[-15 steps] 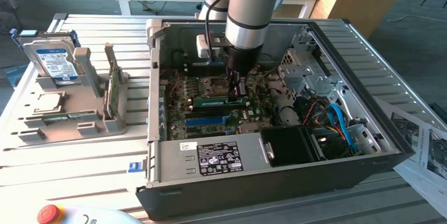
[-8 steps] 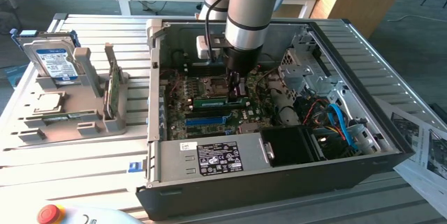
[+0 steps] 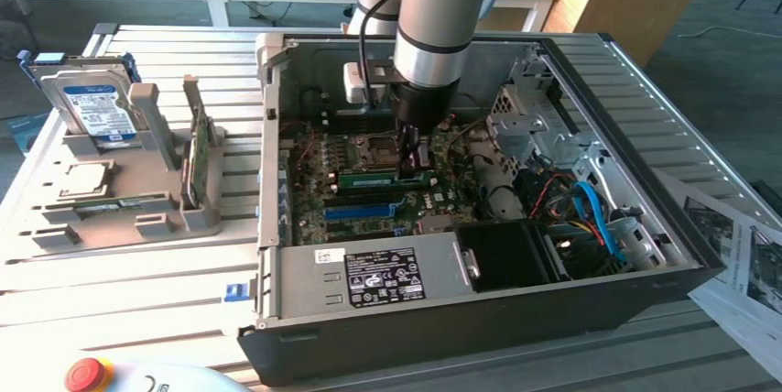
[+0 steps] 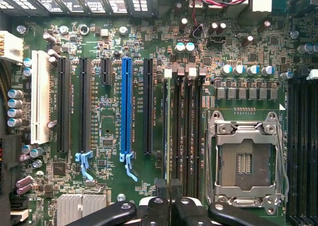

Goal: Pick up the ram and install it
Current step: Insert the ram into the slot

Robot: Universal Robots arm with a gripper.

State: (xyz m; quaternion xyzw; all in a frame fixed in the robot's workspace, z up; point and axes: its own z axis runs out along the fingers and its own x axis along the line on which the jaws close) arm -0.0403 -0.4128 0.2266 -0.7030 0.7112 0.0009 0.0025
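The ram [image 3: 366, 176] is a narrow green stick lying along a memory slot on the motherboard inside the open computer case [image 3: 635, 99]. In the wrist view the ram [image 4: 168, 126] shows edge-on in the slot nearest the black expansion slots. It runs straight away from my gripper [image 4: 170, 201]. My gripper [image 3: 413, 158] reaches down from the arm onto the end of the stick towards the exterior view's right. Its two black fingers [image 4: 161, 206] are pressed together on the stick's top edge. Whether the stick is fully seated cannot be told.
A long blue slot [image 4: 126, 104] and an empty CPU socket [image 4: 244, 161] flank the memory slots. A power supply [image 3: 379, 277] and cables [image 3: 587, 209] crowd the case's near side. A grey tray [image 3: 123, 218] on the exterior view's left holds a hard drive [image 3: 88, 103] and a green card on edge [image 3: 196, 158].
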